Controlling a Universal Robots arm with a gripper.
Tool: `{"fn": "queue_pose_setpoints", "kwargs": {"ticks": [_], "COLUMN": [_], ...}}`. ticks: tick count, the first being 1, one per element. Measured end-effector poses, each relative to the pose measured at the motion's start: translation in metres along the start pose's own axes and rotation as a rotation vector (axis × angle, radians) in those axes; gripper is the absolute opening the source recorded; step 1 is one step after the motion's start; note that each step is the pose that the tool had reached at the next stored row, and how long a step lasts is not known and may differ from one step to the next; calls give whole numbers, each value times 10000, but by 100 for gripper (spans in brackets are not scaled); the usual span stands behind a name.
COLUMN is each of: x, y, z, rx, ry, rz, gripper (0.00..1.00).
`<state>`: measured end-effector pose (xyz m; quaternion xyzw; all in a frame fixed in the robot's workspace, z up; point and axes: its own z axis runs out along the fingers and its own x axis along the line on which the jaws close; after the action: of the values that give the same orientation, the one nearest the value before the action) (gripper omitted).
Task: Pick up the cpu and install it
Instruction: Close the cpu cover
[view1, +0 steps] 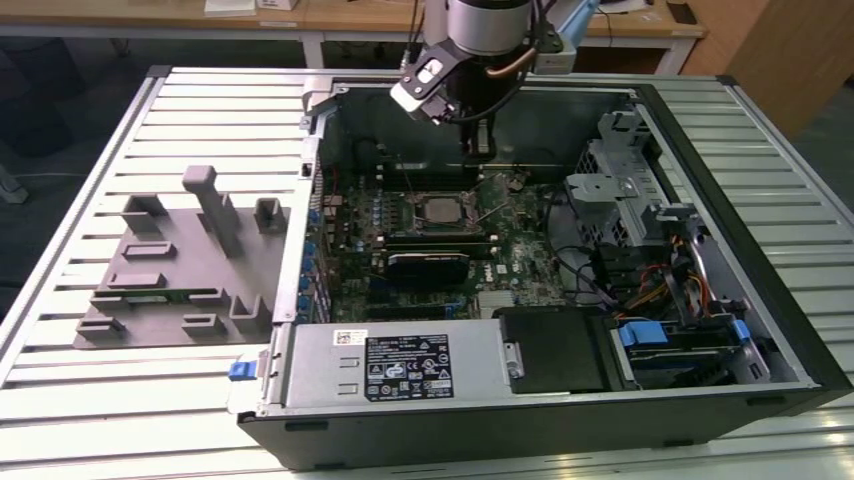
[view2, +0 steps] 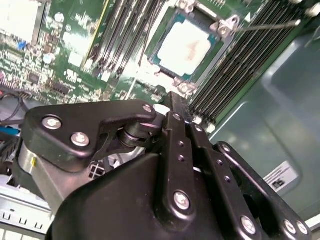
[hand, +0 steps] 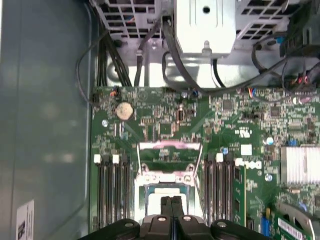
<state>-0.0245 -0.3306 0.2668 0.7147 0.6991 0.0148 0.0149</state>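
Observation:
The cpu (view1: 438, 210) lies flat in the motherboard socket inside the open computer case, its silvery top facing up. Both wrist views show it too, as a pale square cpu (view2: 187, 47) within the metal frame and as a cpu (hand: 159, 192) partly hidden behind the fingers. The socket's hinged cover plate (hand: 169, 152) stands raised, and its thin lever (view2: 265, 25) is swung free. My gripper (view1: 478, 150) hangs a few centimetres above the board, roughly over the socket. Its two black fingers (hand: 167, 205) are pressed together with nothing between them.
A grey holder fixture (view1: 174, 270) lies on the slatted table at the exterior view's left. Inside the case are the power supply (view1: 387, 365), a drive cage (view1: 627, 190) with cables, a black block (view1: 427, 265) near the socket, and memory slots (hand: 112, 195) on both sides.

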Motion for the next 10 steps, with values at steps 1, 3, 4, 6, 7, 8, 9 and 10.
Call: {"fn": "queue_pose_setpoints", "kwargs": {"ticks": [1, 3, 4, 6, 7, 8, 9, 10], "x": [0, 1, 2, 3, 3, 4, 4, 5], "y": [22, 70, 94, 138, 159, 183, 207, 231], "z": [1, 3, 4, 6, 6, 8, 9, 10], "rx": [0, 0, 1, 1, 1, 1, 1, 2], "ry": [0, 0, 0, -1, -1, 0, 0, 0], "rz": [0, 1, 0, 0, -1, 1, 0, 0], "gripper": [11, 11, 11, 11, 11, 11, 11, 11]}}
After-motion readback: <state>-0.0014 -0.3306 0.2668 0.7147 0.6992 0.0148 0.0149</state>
